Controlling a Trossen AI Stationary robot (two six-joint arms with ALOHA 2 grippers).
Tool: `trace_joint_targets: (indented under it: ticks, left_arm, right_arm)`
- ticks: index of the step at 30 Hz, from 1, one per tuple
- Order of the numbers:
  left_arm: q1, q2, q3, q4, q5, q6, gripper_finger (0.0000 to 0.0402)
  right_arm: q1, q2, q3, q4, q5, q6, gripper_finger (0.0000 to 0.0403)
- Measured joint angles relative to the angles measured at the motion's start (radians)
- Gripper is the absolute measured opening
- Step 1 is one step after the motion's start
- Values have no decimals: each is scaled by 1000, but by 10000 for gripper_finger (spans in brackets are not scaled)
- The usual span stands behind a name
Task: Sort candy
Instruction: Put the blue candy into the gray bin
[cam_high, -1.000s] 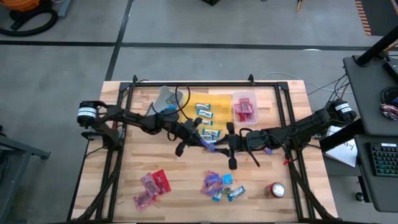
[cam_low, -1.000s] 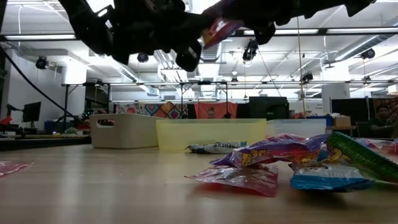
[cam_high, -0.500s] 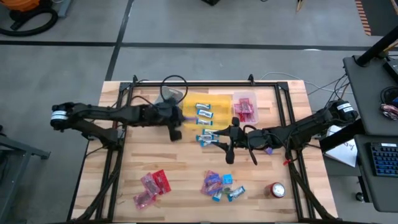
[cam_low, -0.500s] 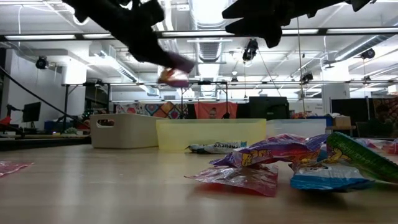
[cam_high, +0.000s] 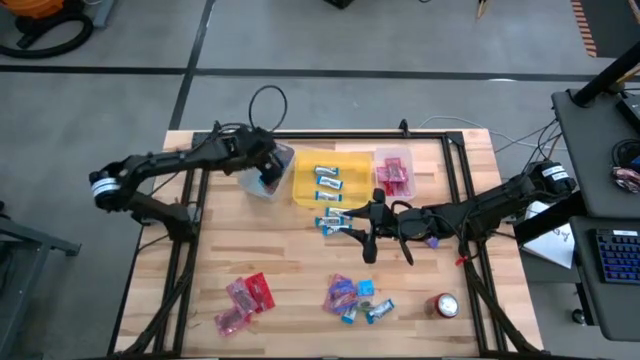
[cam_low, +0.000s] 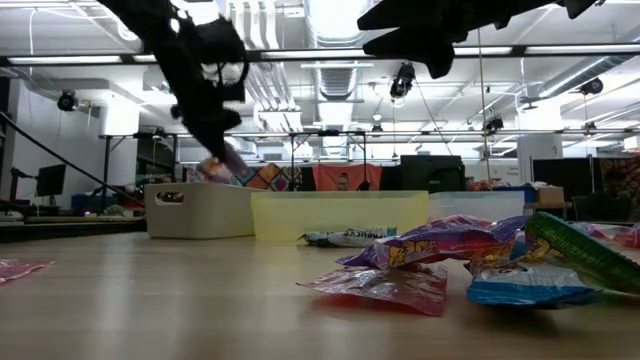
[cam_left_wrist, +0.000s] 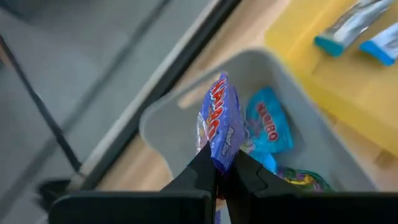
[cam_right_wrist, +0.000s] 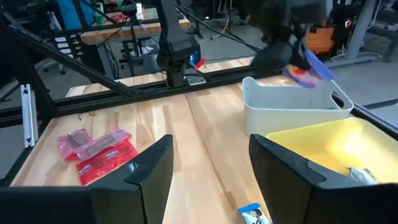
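Left claw (cam_left_wrist: 222, 163), clenched on a blue-purple candy (cam_left_wrist: 219, 121), hangs over the white bin (cam_high: 262, 172) at the far side of the tabletop (cam_high: 290, 275). White bin: a light-blue packet (cam_left_wrist: 268, 127) and other wrapped pieces. Yellow tray (cam_high: 355, 160), just beside it: blue-and-white candies (cam_high: 328, 180). Clear tub (cam_high: 394, 155), next along: red candies (cam_high: 393, 178). Left arm: stretched from the left edge toward the far rail. Right claw (cam_high: 368, 232): fingers half open and empty, held above mid-tabletop beside loose blue-and-white pieces (cam_high: 335, 221). Near edge: red pile (cam_high: 246, 298), mixed pile (cam_high: 355, 298), round can (cam_high: 444, 305).
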Motion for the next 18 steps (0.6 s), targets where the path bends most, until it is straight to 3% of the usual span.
trace_joint_targets:
  ticks: [4, 11, 18]
  left_arm:
    - [68, 77, 19, -3, 103, -17, 0]
    - [75, 197, 104, -117, -11, -9, 3]
    - [73, 276, 151, -164, -15, 15, 43]
  right_arm:
    - [0, 0, 0, -23, 0, 27, 203]
    - [0, 0, 0, -46, 0, 58, 203]
    - [0, 0, 0, -47, -1, 62, 203]
